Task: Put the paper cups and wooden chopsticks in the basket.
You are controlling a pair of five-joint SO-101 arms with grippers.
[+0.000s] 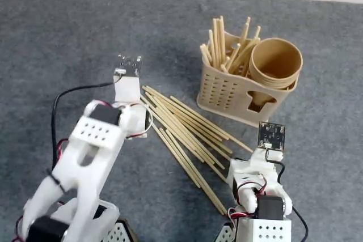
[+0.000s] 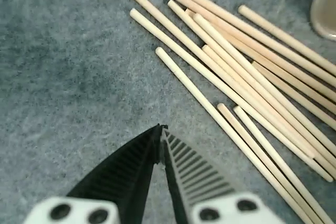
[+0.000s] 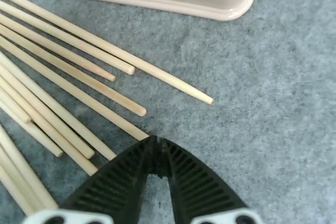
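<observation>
Flanking the loose wooden chopsticks (image 1: 187, 134) fanned on the table (image 1: 68, 38), the left gripper (image 2: 160, 129) and right gripper (image 3: 153, 140) sit closed and empty, apparently staged for pickup, while the paper cups (image 1: 276, 60) and stored chopsticks (image 1: 224, 41) already stand in the basket (image 1: 224, 92).

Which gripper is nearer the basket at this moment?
Right. The right gripper hangs a short way off the basket's near side; the left gripper is farther off, across the loose chopsticks from it.
</observation>
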